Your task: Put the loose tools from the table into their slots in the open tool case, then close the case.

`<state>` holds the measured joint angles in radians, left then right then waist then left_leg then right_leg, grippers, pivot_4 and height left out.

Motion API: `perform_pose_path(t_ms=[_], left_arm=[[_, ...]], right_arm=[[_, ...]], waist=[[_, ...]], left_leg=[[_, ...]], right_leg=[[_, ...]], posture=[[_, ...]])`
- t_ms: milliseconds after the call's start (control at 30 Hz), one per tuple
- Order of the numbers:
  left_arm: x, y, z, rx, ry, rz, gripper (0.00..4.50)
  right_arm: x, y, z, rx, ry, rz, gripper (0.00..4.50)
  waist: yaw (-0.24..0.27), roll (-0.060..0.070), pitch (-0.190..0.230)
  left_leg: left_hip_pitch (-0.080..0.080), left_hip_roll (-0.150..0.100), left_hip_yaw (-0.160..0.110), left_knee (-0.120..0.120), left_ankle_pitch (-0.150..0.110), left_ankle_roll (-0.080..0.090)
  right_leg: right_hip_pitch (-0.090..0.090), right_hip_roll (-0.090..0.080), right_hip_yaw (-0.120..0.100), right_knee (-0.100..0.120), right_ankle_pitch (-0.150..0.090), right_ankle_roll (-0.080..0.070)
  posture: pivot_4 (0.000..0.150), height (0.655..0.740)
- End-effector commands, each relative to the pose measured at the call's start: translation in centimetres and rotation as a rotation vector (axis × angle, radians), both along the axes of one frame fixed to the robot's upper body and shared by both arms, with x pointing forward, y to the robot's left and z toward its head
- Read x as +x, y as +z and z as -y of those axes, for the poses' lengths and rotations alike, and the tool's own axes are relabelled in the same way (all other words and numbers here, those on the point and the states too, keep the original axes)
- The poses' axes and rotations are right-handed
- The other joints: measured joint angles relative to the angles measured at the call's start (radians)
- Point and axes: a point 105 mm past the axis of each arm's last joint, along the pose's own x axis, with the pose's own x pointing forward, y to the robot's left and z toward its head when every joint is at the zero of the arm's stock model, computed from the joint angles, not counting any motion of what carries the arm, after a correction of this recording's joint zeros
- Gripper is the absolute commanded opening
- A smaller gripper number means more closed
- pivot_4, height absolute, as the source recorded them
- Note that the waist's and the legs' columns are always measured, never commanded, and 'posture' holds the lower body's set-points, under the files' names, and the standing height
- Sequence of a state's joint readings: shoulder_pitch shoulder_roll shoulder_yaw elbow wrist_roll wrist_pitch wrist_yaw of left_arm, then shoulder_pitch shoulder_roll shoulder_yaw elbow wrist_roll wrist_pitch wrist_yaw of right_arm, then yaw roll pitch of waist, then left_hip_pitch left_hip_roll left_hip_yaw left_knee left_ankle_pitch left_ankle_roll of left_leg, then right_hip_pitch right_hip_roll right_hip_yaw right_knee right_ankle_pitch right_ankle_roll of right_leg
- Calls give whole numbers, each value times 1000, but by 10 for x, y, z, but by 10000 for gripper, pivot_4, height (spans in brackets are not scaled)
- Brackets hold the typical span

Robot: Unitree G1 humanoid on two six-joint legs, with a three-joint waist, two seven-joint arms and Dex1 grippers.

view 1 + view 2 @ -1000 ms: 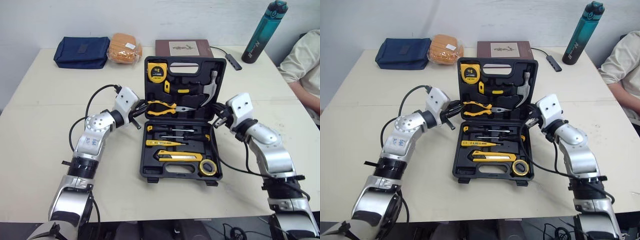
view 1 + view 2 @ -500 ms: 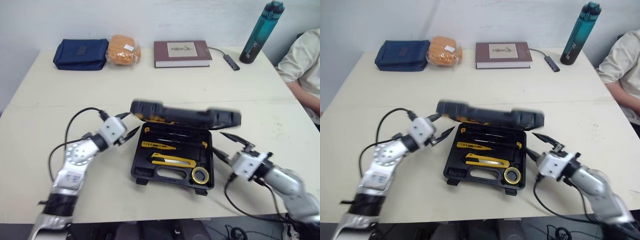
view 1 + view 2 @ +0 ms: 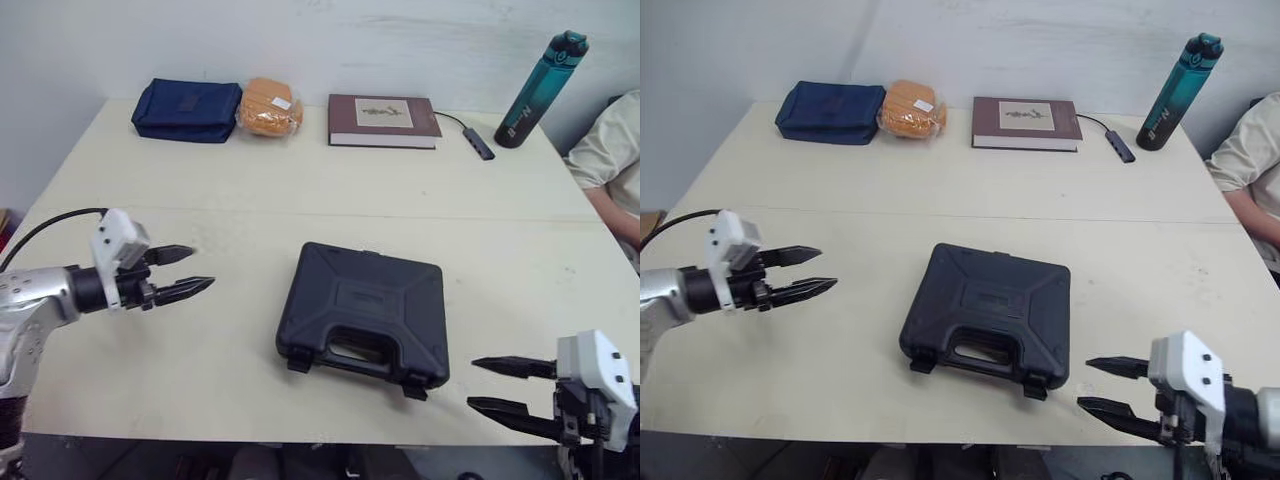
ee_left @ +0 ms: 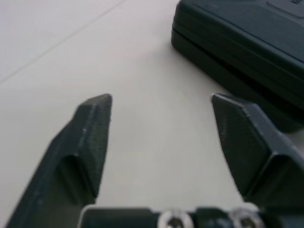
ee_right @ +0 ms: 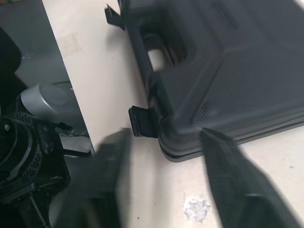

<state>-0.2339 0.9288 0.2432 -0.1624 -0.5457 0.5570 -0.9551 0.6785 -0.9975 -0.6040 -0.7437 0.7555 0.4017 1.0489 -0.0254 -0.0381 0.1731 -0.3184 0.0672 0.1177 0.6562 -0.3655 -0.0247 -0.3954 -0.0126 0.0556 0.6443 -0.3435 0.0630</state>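
The black tool case (image 3: 364, 312) lies shut and flat in the middle of the table, handle toward the front edge, its two latches (image 3: 296, 362) hanging loose. Its tools are hidden inside. My left gripper (image 3: 196, 269) is open and empty, well to the left of the case, its fingertips pointing at it. In the left wrist view the case's edge (image 4: 247, 52) shows beyond the open fingers (image 4: 92, 130). My right gripper (image 3: 484, 384) is open and empty near the front right edge, just right of the case's front corner (image 5: 190, 137).
Along the back edge lie a navy pouch (image 3: 186, 109), an orange bundle (image 3: 270, 106), a brown book (image 3: 382, 107), a USB hub with cable (image 3: 480, 143) and a teal bottle (image 3: 542, 74). A person's sleeve (image 3: 610, 150) shows at the right edge.
The case lid has swung from upright to fully shut. Both grippers have drawn back from the case: the left outward to the left, the right toward the front right edge. The camera has shifted too.
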Motion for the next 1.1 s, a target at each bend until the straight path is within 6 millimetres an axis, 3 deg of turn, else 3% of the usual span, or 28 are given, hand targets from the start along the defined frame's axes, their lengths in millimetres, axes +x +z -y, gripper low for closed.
perform_pose_path(t_ms=[33,67,133,167,433,700,867,1100], left_arm=[[1,-1,5,16,-45,12,17148],[2,-2,6,18,-50,11,11664],[4,-3,7,22,-52,11,2831],[6,-4,7,28,-57,12,1283],[37,-7,29,47,-110,34,1283],[100,-14,63,95,-116,74,1283],[125,-14,93,112,-157,96,1283],[140,-15,120,110,-171,106,1283]], right_arm=[[-8,-1,-6,16,11,-23,3654],[-10,-1,-7,19,15,-33,0],[-17,-3,-8,18,25,-65,0],[-21,-5,-9,15,31,-81,0],[-34,-30,-21,8,56,-169,0],[-11,-64,-25,-30,18,-134,0],[4,-66,-31,-3,-7,-93,0],[15,-67,-35,7,-33,-60,0]], waist=[[-1,0,0],[-2,0,0],[-2,0,0],[-2,0,0],[-2,0,0],[-1,0,0],[-1,-1,0],[-2,0,0]], left_leg=[[-4,1,0,2,0,0],[-11,2,1,6,-1,-1],[-20,4,2,10,-1,-1],[-20,4,2,11,-1,-1],[-13,1,0,21,0,4],[-17,0,4,27,1,3],[-17,-2,5,28,1,3],[-18,-1,6,28,1,2]], right_leg=[[-5,1,0,1,0,0],[-13,2,0,5,0,0],[-22,3,0,9,0,0],[-22,3,0,9,0,1],[-13,3,2,13,4,2],[-17,3,4,13,5,3],[-17,5,4,14,5,4],[-19,5,5,15,5,4]], posture=[[1500,7400],[1500,7400],[1500,7400],[1500,7400],[1500,7400],[1500,7400],[1500,7400],[1500,7400]])
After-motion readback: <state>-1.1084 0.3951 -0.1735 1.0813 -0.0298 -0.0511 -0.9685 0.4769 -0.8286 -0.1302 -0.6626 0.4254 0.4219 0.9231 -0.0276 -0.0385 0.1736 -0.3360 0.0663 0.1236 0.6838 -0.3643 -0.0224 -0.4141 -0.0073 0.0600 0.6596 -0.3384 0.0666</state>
